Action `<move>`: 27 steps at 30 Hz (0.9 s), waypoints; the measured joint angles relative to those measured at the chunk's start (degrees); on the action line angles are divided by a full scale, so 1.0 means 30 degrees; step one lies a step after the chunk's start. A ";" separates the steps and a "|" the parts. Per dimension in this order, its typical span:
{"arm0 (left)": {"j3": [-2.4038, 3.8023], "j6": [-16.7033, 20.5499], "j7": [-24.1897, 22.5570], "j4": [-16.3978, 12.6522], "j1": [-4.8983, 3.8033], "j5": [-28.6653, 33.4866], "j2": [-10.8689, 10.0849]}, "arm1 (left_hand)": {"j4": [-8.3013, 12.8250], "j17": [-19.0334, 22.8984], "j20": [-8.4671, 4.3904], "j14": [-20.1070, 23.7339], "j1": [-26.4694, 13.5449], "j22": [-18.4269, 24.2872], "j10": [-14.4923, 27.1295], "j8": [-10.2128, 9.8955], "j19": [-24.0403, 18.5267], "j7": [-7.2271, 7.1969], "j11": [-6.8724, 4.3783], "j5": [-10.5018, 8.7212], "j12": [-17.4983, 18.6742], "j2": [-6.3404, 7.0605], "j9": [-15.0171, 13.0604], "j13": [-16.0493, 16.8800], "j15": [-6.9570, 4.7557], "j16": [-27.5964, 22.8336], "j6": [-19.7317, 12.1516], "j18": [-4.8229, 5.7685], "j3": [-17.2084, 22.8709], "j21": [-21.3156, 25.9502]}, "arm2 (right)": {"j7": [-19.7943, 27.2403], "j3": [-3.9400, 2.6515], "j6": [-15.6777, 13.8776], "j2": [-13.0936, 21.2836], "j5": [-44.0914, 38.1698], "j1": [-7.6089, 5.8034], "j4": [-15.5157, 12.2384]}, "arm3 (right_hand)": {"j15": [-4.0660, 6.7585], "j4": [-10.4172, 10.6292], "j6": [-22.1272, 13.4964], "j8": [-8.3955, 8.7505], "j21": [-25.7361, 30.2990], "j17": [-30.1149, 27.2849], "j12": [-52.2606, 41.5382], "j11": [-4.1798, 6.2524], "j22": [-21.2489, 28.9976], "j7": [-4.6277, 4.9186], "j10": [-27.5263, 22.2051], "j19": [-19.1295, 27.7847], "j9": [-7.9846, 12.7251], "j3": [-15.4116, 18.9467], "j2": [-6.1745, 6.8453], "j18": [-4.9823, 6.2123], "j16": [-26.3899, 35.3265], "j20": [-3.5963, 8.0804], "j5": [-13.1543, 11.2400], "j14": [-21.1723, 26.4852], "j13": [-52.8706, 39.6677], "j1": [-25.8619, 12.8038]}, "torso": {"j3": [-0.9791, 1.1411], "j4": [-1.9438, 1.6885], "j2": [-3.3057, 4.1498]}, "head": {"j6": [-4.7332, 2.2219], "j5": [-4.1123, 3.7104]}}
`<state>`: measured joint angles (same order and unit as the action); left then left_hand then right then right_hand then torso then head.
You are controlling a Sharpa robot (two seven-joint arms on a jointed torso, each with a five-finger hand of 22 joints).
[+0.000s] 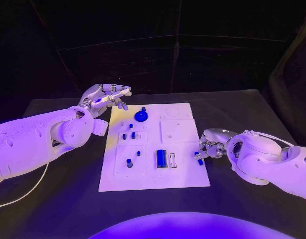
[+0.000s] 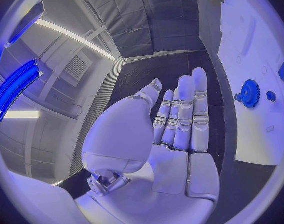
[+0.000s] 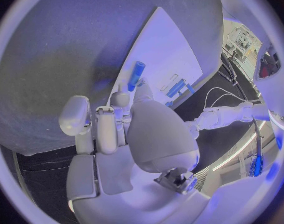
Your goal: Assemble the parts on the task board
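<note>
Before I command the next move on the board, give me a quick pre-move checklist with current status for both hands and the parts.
1. Left hand free of parts: ok, fingers extended and nothing in the palm in the left wrist view, beside the board's far left corner.
2. Right hand has a secure hold on a part: cannot tell; a small blue peg sits at its fingertips at the board's right edge, contact unclear.
3. Task board lying flat on the table: ok.
4. Blue gear on the board, clear of both hands: ok.
5. Large blue block seated in the near row: ok, untouched.
6. Hands apart from each other: ok.
</note>
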<state>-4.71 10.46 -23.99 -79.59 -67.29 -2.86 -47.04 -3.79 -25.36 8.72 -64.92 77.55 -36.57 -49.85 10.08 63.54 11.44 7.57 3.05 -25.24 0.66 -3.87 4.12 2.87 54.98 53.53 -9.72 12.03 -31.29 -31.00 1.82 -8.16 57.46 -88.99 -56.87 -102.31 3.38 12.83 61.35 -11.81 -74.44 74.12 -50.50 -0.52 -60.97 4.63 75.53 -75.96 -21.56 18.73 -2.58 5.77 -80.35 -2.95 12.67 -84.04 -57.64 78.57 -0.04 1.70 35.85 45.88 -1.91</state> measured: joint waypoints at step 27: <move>-0.0001 -0.0056 0.0075 -0.0028 0.0000 0.0000 -0.0052 | 0.0000 0.0000 0.0001 0.0047 0.0000 0.0000 0.0007 0.0000 0.0000 0.0000 0.0008 0.0000 0.0001 0.0000 0.0000 0.0005 0.0047 0.0000 0.0000 -0.0001 0.0000 0.0000 | -0.0004 -0.0099 0.1433 -0.0813 -0.2644 0.0007 0.0003 | 0.0000 -0.1229 -0.0225 0.0942 0.0486 -0.0338 0.1051 0.0034 0.0371 0.0012 -0.0583 0.0254 -0.3608 -0.1201 -0.0679 0.0002 0.0566 0.0013 0.4808 0.0000 0.0611 0.2697 | 0.0002 0.0007 -0.0011 | 0.0108 0.0059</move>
<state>-4.71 10.29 -23.77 -79.67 -67.29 -2.86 -47.20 -3.78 -25.36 8.72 -64.78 77.55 -36.58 -49.83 10.08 63.54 11.44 7.60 3.05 -25.24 0.67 -3.87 4.14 3.01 54.98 53.53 -9.72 12.03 -31.29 -31.01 1.53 -3.86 55.03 -96.92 -56.85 -102.30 3.38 9.14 60.68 -8.99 -72.98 73.11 -47.35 -0.42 -59.86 4.67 73.78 -75.19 -32.39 15.13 -4.62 5.78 -78.65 -2.91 27.10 -84.04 -55.81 86.66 -0.04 1.72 35.82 46.21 -1.73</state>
